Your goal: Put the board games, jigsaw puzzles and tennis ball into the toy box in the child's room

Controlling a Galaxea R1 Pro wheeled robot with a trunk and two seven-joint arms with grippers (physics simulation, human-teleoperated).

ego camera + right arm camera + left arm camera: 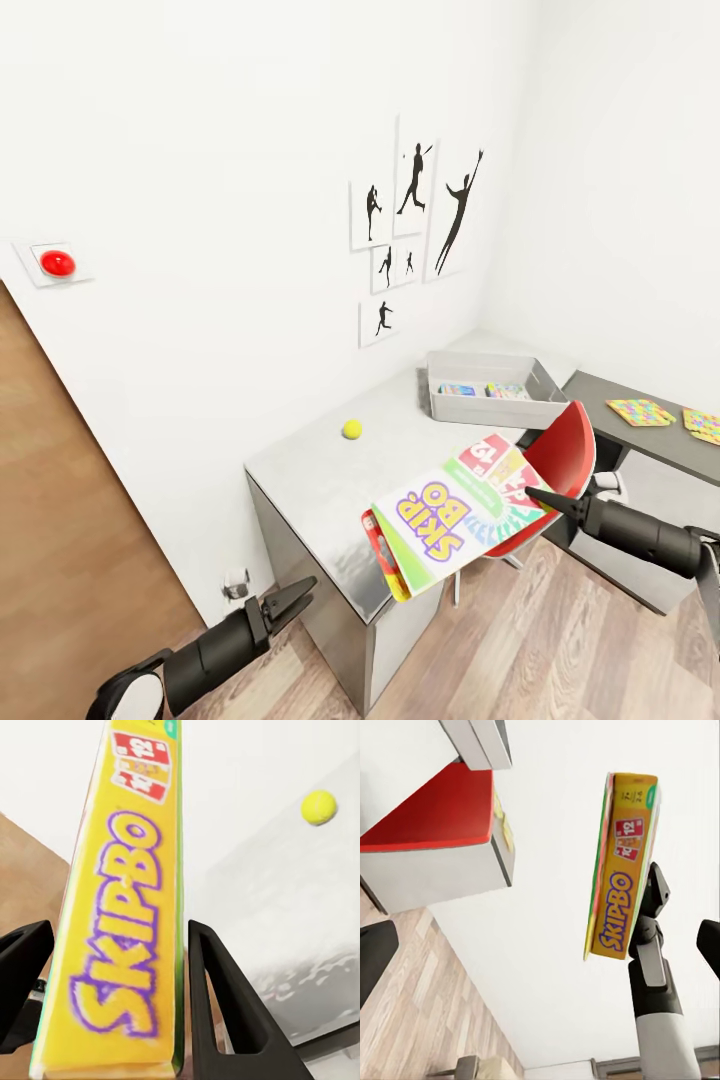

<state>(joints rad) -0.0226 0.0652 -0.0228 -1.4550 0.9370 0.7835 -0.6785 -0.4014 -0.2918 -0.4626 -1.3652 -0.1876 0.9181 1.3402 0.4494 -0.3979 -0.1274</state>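
**Skip-Bo box held up above the pale desk**

The flat white, green and red Skip-Bo game box [462, 520] was held by the black right gripper [535, 497]. In the right wrist view, its yellow edge [124, 937] was seen between the two black fingers [217, 997], which were closed against it on both sides. The box was held up in the air, tilted, above the front edge of the long pale grey-white table [320, 470].

The black left gripper [290, 598] was kept low, in front of the table's near corner. Its two fingers were wide apart and nothing was held between them.

The small yellow-green tennis ball [352, 429] was seen lying on the table top, well apart from the held box. Farther back on the table, near the wall corner, the shallow light grey toy box [500, 410] was placed. Two flat colourful boxes [484, 390] were seen lying inside it, but their kind could not be told.

A red round-backed chair [562, 455] was seen just behind the held box. On the dark grey part of the table [610, 385], two flat boxes with a bright puzzle-piece pattern [640, 411] were lying near each other. Black ball-player pictures [415, 220] were hung on the white wall above the table.
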